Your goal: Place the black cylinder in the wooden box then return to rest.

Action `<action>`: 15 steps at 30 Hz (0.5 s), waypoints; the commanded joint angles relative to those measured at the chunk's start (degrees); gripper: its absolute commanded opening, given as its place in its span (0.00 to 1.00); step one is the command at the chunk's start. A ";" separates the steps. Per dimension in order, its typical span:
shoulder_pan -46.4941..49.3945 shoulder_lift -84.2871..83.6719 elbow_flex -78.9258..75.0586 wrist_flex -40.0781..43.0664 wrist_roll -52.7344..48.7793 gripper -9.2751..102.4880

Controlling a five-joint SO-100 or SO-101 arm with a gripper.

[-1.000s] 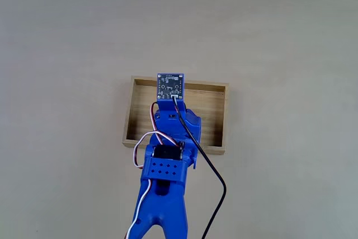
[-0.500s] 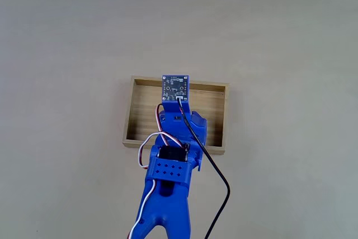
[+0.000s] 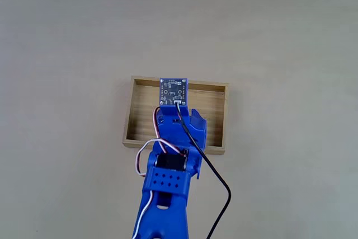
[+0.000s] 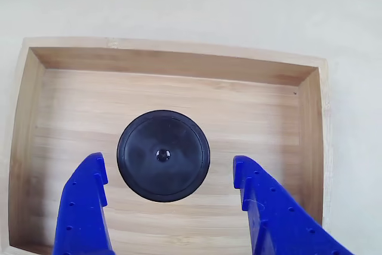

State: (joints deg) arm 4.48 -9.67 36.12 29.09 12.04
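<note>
Place unclear: plain pale tabletop [image 3: 291,37], no room visible.

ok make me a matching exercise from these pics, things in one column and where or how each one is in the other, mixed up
Things:
1. black cylinder
2. wooden box
3. gripper
4. black cable

States:
A. open, one blue finger on each side of the cylinder, touching neither side
B. resting on the pale table, arm above it
C. standing on the box floor, round top up
D. running from the circuit board down along the arm

Pairs: 1-C, 2-B, 3-A, 4-D
</note>
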 commanded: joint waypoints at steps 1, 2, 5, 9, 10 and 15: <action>-0.53 -11.07 0.35 -2.02 -0.62 0.37; -0.53 -13.01 1.23 -2.02 -0.97 0.36; -0.09 -20.04 4.39 -1.93 -2.29 0.36; 0.79 -31.99 10.55 -1.58 -4.75 0.36; 1.14 -35.51 12.48 -1.49 -5.10 0.35; 3.25 -53.09 21.01 3.87 -6.59 0.34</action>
State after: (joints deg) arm 6.50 -44.03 54.67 30.41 6.86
